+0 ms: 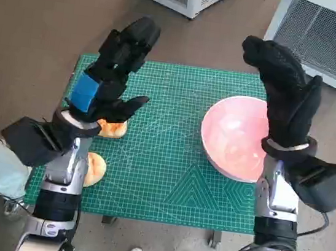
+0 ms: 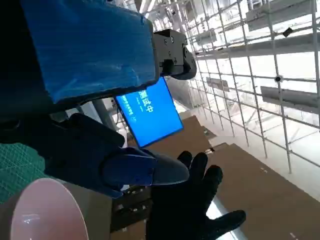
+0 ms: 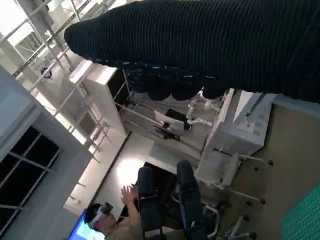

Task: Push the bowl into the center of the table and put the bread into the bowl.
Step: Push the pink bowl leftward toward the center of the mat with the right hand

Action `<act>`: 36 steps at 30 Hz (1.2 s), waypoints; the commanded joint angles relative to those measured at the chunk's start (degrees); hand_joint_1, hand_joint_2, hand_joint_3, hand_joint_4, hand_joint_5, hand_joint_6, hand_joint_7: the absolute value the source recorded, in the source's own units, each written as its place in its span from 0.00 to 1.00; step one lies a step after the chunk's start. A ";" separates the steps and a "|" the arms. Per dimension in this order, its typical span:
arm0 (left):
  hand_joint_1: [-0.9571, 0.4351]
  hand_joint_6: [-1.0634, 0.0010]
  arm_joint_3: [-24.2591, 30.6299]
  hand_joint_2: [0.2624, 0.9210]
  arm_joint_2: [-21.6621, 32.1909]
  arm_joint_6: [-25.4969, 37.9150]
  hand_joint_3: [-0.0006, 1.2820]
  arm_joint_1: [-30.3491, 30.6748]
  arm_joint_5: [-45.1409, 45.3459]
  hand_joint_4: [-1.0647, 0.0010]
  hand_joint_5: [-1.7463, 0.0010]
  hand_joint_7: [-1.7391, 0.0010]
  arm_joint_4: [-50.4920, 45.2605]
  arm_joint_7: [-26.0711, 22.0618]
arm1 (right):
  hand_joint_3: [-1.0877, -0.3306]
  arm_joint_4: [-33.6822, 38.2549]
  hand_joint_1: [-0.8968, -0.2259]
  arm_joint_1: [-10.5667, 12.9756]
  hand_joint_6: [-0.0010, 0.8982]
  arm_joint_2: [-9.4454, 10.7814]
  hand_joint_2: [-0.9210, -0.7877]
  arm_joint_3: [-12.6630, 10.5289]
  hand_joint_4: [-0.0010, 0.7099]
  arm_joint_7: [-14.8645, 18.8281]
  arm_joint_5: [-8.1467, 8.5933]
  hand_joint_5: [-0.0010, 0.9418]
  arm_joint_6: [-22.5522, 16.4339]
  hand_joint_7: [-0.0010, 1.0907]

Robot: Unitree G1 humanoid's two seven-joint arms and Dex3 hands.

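The right hand [image 1: 286, 95], in the upper right of the head view, is raised beside the right rim of the pink bowl [image 1: 236, 137], fingers extended, holding nothing. The left hand [image 1: 114, 72], upper left, is likewise lifted and empty, fingers apart. The bowl sits right of the middle of the green cutting mat [image 1: 163, 162] on the counter. One bread roll [image 1: 113, 128] lies under the left wrist, another [image 1: 94, 168] lower left beside the forearm.

Risk: a push from above the rim could tip the bowl instead of sliding it, or overshoot centre.

A blue screen [image 2: 150, 112] in the left wrist view shows white characters, too small to read surely.
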 commanded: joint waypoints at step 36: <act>0.20 1.00 0.31 1.00 -0.46 -0.95 0.25 0.64 0.82 0.89 1.00 0.72 -0.58 1.49 | 0.44 -0.14 0.36 1.20 0.18 -0.58 0.00 -0.25 0.31 0.63 0.12 0.00 1.27 0.34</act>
